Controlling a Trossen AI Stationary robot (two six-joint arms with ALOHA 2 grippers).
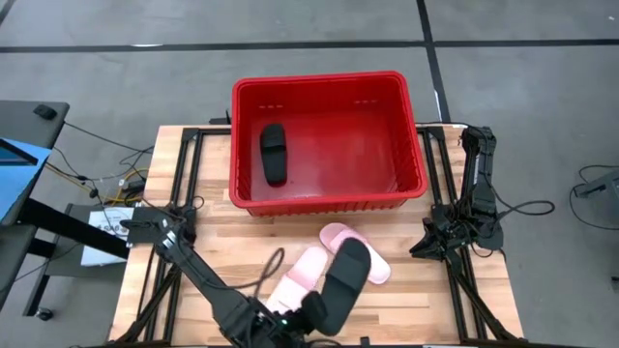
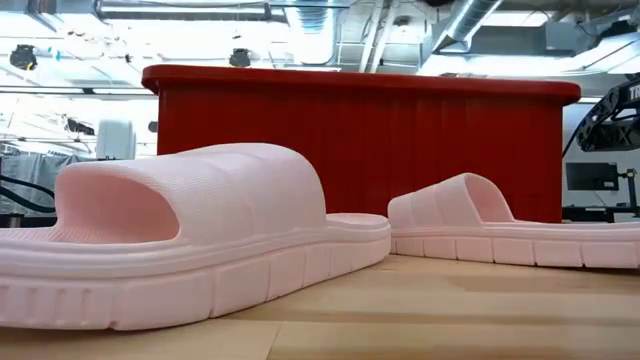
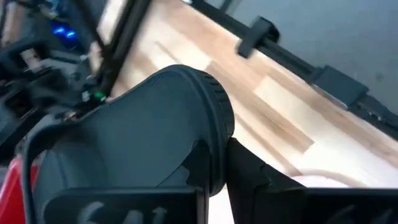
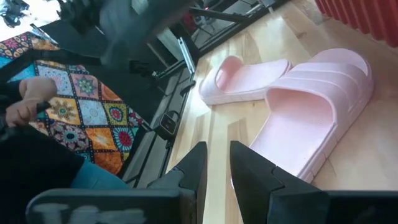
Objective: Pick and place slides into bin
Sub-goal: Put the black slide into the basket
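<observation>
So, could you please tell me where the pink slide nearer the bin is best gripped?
By its wide strap, from above, one finger under the arch: the pink slide lies sole-down, so the strap is its only raised part. The left claw is shut on the black slide; the idle right claw sits nearer.

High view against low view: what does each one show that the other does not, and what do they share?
Only the high view: one black slide lying inside the bin, the left tool holding the other black slide above the table, the right tool waiting at the table's right side. Only the low view: ceiling pipes behind the bin. Both: the two pink slides on the table and the bin.
</observation>
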